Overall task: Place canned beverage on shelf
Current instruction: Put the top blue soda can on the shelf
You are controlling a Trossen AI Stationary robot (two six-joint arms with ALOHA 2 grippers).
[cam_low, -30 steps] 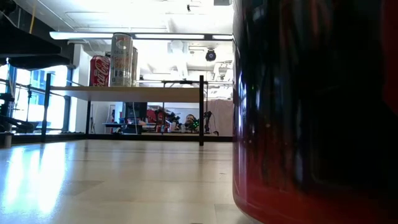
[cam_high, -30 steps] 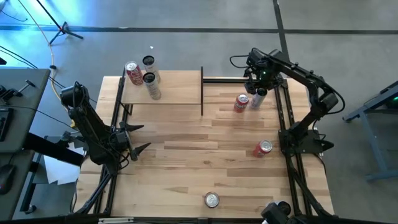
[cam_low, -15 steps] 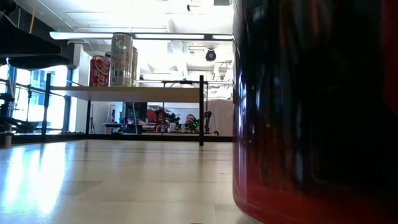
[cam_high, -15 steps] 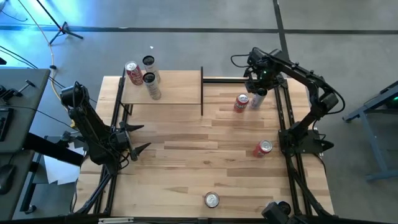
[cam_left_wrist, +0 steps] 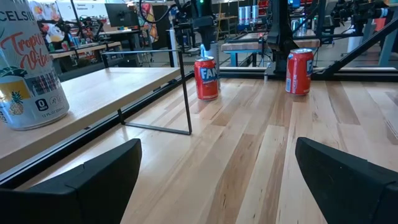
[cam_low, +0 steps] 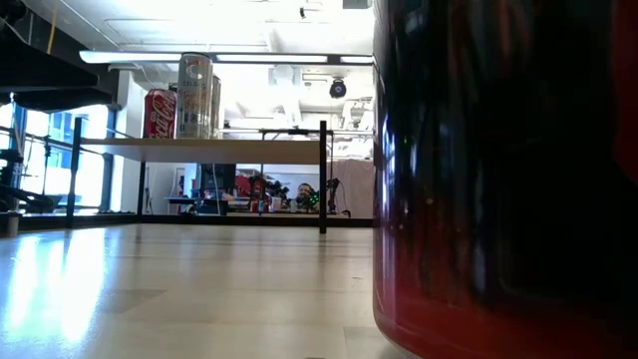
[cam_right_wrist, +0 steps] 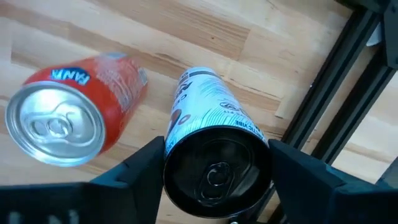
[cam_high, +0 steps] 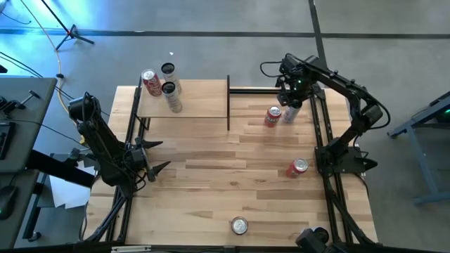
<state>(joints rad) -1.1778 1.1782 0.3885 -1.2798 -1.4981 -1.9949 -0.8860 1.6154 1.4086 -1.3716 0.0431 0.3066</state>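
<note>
Right fingers (cam_right_wrist: 214,168) closed around white can (cam_right_wrist: 214,134) (upright).

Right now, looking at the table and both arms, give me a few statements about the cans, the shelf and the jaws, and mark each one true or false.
1. The right gripper has its jaws closed on the tall white can. True.
2. Three cans stand on the shelf. True.
3. The left gripper holds a can. False: its jaws are open with nothing between them, and the left arm waits at the table's left edge.
4. The orange Fanta can lies tipped on its side. False: it stands upright beside the white can.
5. The red can near the right arm's base is on the shelf. False: it is on the tabletop.
</note>
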